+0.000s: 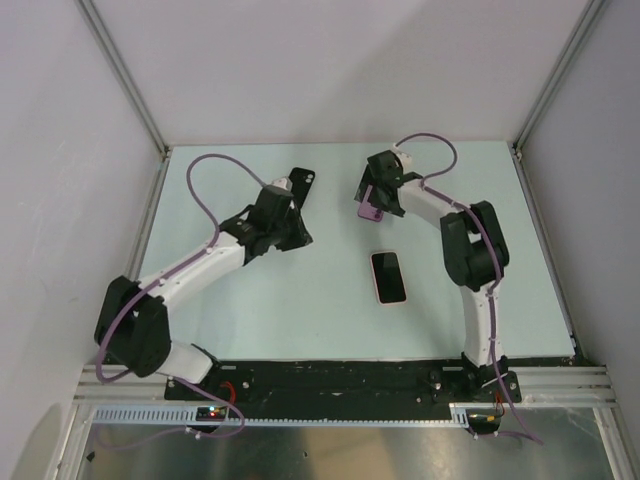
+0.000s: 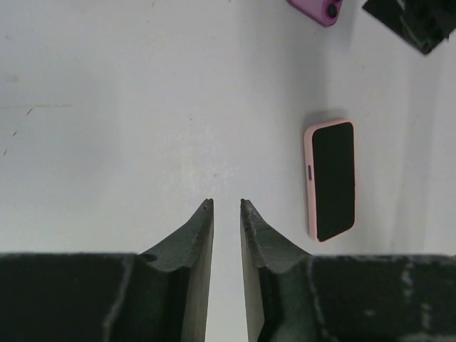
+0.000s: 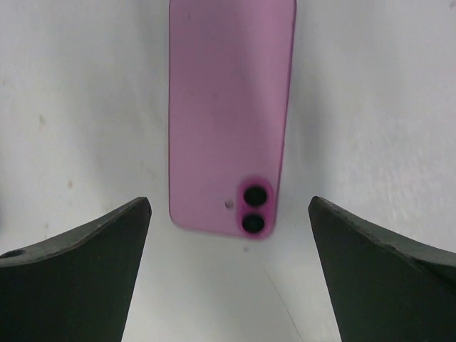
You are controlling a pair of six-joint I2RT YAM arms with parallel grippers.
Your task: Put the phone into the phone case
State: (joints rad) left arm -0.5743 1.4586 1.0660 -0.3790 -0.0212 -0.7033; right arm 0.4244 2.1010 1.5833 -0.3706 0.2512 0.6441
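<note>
Plainly, purple phone (image 3: 231,121) lies face-down.

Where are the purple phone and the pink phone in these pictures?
purple phone (image 3: 231,107), right wrist view, middle of its back.
pink phone (image 2: 332,180), left wrist view, its dark centre.

Purple phone (image 3: 228,114) lying flat, back up, two black lenses at one corner, far of centre as I see it, pale pink phone flat, dark side up, nearer, slightly right, apart from it
</note>
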